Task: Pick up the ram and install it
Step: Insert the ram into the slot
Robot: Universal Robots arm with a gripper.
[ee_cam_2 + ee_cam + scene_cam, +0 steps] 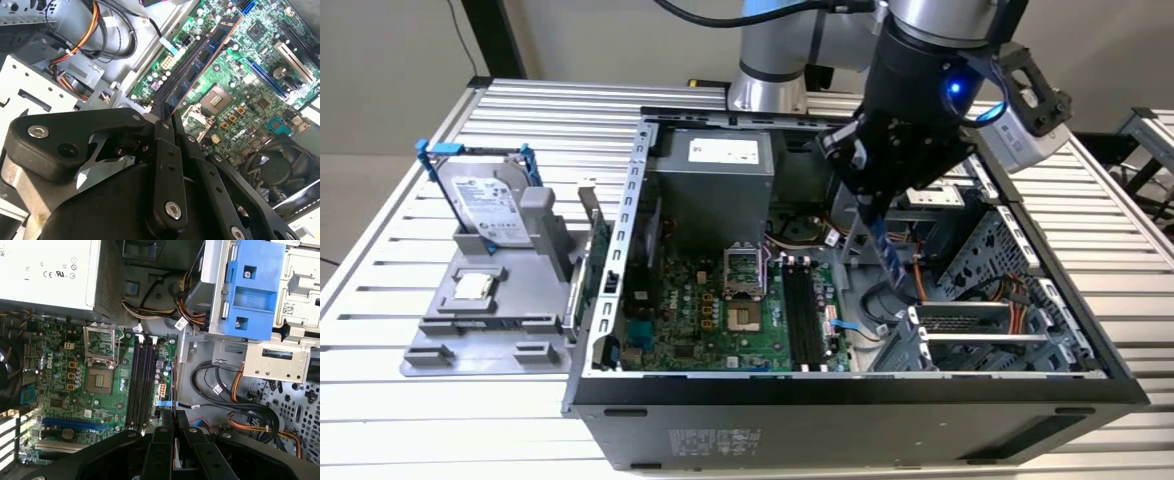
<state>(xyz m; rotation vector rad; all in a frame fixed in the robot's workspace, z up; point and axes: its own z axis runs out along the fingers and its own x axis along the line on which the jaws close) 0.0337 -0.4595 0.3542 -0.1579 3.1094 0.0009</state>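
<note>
My gripper (878, 205) hangs over the open computer case (854, 385) and is shut on the ram (890, 255), a thin bluish stick that points down into the case. The stick's lower end sits a little toward the exterior view's right of the motherboard's long black slots (807, 318), above the board. In the second wrist view the ram (204, 56) reaches out from the closed fingertips of the gripper (166, 116) over the green board. In the first wrist view the gripper (173, 416) holds the ram (175, 385) edge-on beside the black slots (141, 385).
A grey power supply (707, 180) stands at the back of the case, with the processor socket (744, 318) beside the slots. Cables (220, 385) and a blue drive bracket (252, 290) fill the case's other side. Outside, a blue-framed hard drive (487, 205) and a small square chip (471, 287) rest on a grey stand.
</note>
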